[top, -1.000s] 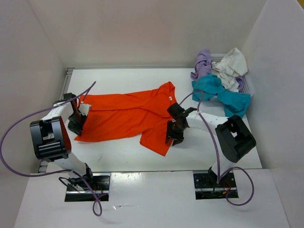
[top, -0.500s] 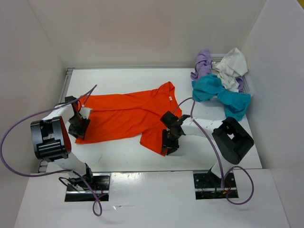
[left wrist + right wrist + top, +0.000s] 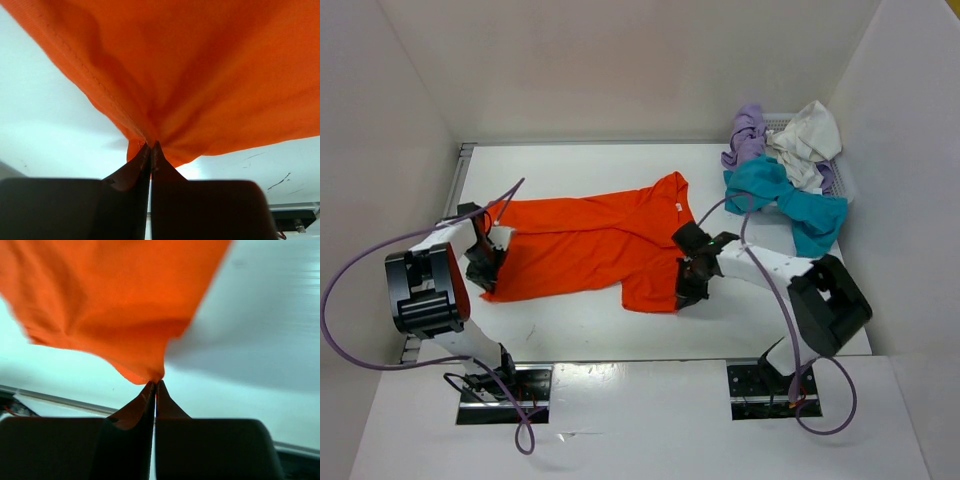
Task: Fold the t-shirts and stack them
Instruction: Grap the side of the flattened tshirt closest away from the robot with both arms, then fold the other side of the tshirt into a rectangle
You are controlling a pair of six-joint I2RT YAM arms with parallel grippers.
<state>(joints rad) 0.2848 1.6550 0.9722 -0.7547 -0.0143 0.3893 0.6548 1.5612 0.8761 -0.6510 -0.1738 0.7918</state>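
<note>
An orange t-shirt [image 3: 590, 245] lies spread across the middle of the white table. My left gripper [image 3: 485, 270] is shut on its left hem, and the left wrist view shows orange cloth [image 3: 190, 75] pinched at the fingertips. My right gripper [image 3: 688, 290] is shut on the shirt's lower right corner, where the cloth [image 3: 110, 310] bunches into the closed tips. A teal-blue t-shirt [image 3: 785, 200], a lavender purple one [image 3: 747, 132] and an off-white one [image 3: 807, 135] are heaped at the back right.
A white mesh basket [image 3: 838, 178] holds the heap of shirts against the right wall. White walls enclose the table on the left, back and right. Purple cables [image 3: 360, 270] loop from both arms near the front edge.
Both grippers have closed on the orange t-shirt's edge. The right gripper has pulled the lower right corner up and rightward, shortening that flap. The left gripper has barely moved.
</note>
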